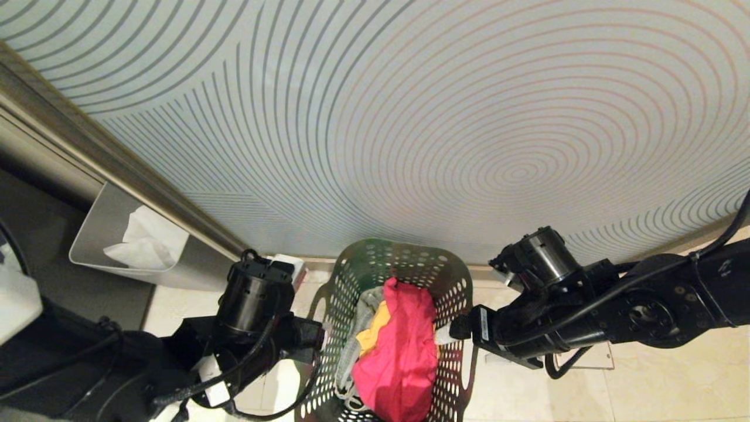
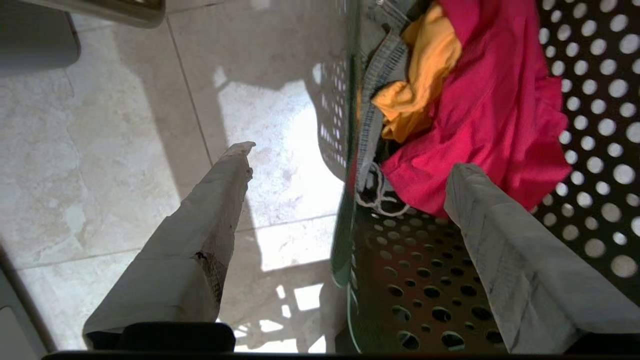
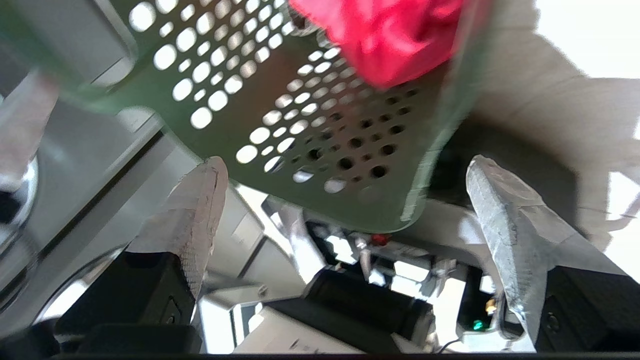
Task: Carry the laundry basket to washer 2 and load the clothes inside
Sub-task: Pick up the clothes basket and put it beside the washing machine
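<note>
1. Centrally in the head view: the laundry basket (image 1: pixel 404 275), dark green flexible plastic, walls pierced by rows of round holes, rim wavy and bowed inward. It stands on the pale, glossy tiled floor (image 1: pixel 674 375) against a wall panel (image 1: pixel 410 117) printed with fine concentric arcs.
2. Contents: a bright pink-red garment (image 1: pixel 401 351), smooth and bunched, lies on top; a yellow-orange garment (image 1: pixel 375 334) is folded beside it; a faded grey denim-like garment (image 1: pixel 360 319) with a stitched seam is pressed against the basket's left wall. White cord is tangled low among them.
3. Left gripper (image 2: pixel 350 170): fingers well apart, wrapped in pale fabric-like tape that is frayed at the edges. They straddle the basket's left rim, one finger outside over the tiles, the other inside above the perforated wall near the pink-red cloth. No contact seen.
4. Right gripper (image 3: pixel 345 170): taped fingers likewise spread wide, one on each side of the basket's right rim, not closed on it.
5. Far left, by the wall base: a plain grey solid-walled bin (image 1: pixel 105 234), smooth, holding a crumpled white sheet (image 1: pixel 143 240).
6. Washer 2 cannot be identified in these views.
</note>
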Robot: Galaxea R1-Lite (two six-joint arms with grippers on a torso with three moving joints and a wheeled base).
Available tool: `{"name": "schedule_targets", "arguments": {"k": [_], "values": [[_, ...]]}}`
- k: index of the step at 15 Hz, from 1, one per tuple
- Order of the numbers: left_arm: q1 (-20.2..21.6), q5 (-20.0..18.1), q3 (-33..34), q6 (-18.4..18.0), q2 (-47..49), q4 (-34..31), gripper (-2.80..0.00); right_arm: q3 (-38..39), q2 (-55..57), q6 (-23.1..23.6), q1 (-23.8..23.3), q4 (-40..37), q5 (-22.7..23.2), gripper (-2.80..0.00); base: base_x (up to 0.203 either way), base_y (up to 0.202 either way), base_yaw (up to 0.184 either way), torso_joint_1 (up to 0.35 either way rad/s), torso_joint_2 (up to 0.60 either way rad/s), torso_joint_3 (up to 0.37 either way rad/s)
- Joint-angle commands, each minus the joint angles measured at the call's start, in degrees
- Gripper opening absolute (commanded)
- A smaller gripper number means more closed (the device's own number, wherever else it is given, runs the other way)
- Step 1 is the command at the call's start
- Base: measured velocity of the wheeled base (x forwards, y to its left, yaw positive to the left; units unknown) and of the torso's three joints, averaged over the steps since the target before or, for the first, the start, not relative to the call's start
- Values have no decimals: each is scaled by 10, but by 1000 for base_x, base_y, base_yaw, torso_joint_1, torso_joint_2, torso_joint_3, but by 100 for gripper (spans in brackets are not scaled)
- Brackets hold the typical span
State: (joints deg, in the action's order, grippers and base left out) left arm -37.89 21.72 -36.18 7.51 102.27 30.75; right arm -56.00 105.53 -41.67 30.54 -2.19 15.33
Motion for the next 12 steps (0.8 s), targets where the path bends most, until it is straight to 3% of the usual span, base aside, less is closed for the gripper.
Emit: {"name": "schedule_targets", "arguments": {"k": [1,7,12], "values": [[4,10,0,-7,28,22,0,-3,10,-1,0,0,7,0,0,0,0,0,0,0],[27,16,0,-23,99,94,0,-8,51,4,0,6,5,0,0,0,0,0,0,0],[34,15,-6,-25,144,164,0,-2,83,5,-4,84,2,0,0,0,0,0,0,0]]}}
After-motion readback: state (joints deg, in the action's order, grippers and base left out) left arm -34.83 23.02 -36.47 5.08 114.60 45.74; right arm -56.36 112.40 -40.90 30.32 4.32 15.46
